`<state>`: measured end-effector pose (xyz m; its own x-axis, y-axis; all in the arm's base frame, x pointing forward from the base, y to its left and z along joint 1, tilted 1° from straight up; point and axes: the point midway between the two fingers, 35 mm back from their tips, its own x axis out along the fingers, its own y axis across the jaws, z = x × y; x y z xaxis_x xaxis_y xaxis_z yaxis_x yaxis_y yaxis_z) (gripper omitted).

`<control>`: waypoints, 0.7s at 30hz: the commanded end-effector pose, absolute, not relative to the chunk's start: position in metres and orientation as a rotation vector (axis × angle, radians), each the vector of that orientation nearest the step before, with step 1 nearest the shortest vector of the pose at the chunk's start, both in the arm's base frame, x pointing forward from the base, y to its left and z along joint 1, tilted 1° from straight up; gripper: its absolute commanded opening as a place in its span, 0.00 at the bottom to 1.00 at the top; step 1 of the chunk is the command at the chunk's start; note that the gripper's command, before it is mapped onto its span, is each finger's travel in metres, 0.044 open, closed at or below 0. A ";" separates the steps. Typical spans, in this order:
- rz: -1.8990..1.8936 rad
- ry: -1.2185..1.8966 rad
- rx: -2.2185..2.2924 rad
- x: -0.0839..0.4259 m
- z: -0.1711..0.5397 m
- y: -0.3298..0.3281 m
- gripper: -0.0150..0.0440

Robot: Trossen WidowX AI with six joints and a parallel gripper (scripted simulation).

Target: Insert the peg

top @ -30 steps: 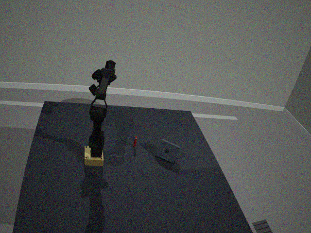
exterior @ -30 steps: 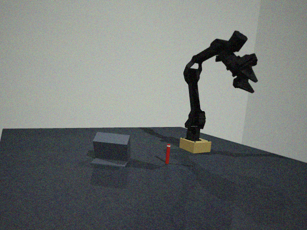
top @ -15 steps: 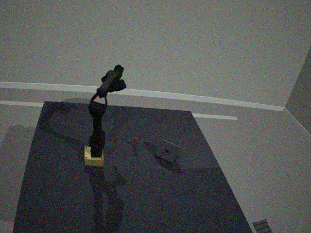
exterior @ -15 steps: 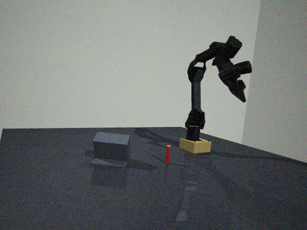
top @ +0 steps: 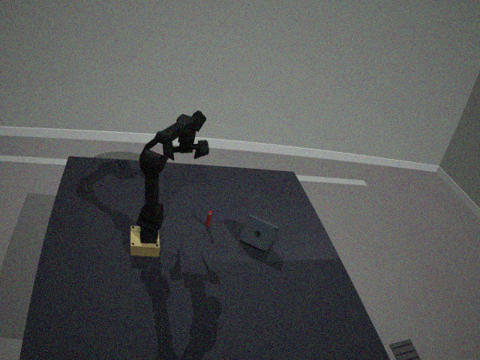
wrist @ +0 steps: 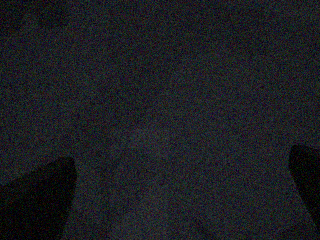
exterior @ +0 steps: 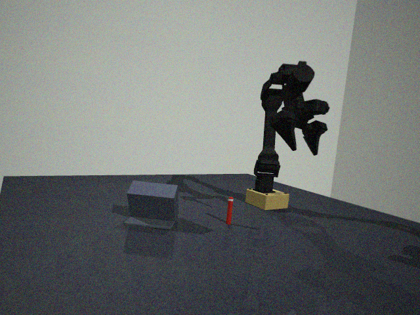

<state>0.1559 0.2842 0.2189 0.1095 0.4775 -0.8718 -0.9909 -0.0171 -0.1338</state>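
A black arm (top: 151, 187) (exterior: 269, 135) is rising from its yellow base (top: 145, 250) (exterior: 276, 202) near a red peg (top: 208, 219) (exterior: 229, 212), its gripper (top: 184, 157) (exterior: 304, 151) (wrist: 186, 163) hanging well above the peg's level and well apart from it. The gripper is standing wide open, its two dark fingers spreading far from each other and pointing downward, holding nothing and touching nothing. In the wrist view, the fingers are framing a dim stretch of table (top: 279, 310) (exterior: 135, 281) (wrist: 160, 75) from either side, with the peg lying outside the space between them.

The peg is standing upright on the table, showing a white band near its top and casting thin shadows at its foot. It is standing between the base and the sloped panel (top: 267, 237) (exterior: 151, 207), touching neither. Across from the base, beyond the peg, the panel is resting on the table, its round, dark hole (top: 257, 233) showing unfilled from the top view.
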 end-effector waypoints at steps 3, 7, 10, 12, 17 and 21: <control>1.216 0.878 -0.872 0.182 0.196 0.269 1.00; 1.134 0.962 -0.831 0.197 0.183 0.258 1.00; 1.070 1.023 -0.799 0.208 0.173 0.250 1.00; 1.028 1.062 -0.777 0.215 0.167 0.243 1.00; 0.919 1.157 -0.720 0.231 0.151 0.226 1.00; 0.831 1.229 -0.672 0.243 0.138 0.212 1.00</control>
